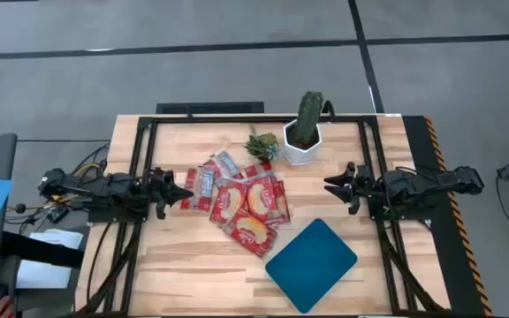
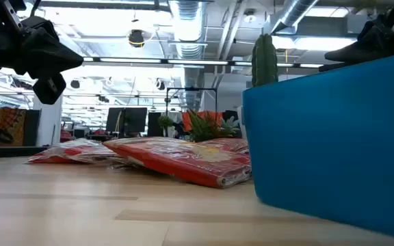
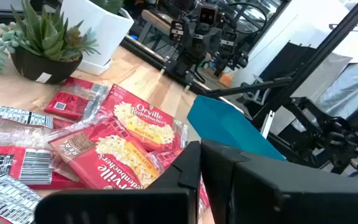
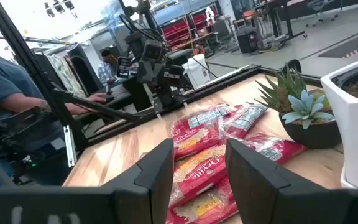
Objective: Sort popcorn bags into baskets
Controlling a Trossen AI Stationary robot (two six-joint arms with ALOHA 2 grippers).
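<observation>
Red and glossy, the popcorn bags (image 1: 239, 203) lie in one overlapping heap on the middle of the wooden table (image 1: 184, 265). The larger ones with the yellow-orange picture (image 3: 124, 146) are on the side of the heap toward the basket, and the narrow ones with silver-grey (image 1: 227, 164) are on the side toward the plants. No bag is inside the teal-blue basket (image 1: 311, 264), which sits tilted on the table just beside the heap, near the front edge and closer to the right arm.

The left gripper (image 1: 182, 194) hangs above the table at the left side of the heap, with its tip pointing at the bags and well above the closest one, but touching none. In the left wrist view its two dark fingers (image 3: 185, 171) stand with only a thin slit between them, and nothing is held there.

The right gripper (image 1: 330, 184) hangs at the right side, well apart from the heap, between the white pot (image 1: 304, 146) and the basket. Its fingers (image 4: 157, 168) stand part open and hold nothing; the bags show through the gap between them in the right wrist view.

A small green spiky plant (image 1: 262, 144) stands just beside the white pot with the cactus (image 1: 308, 113), behind the heap. A person in a blue shirt (image 4: 8, 84) stands beyond the table.
</observation>
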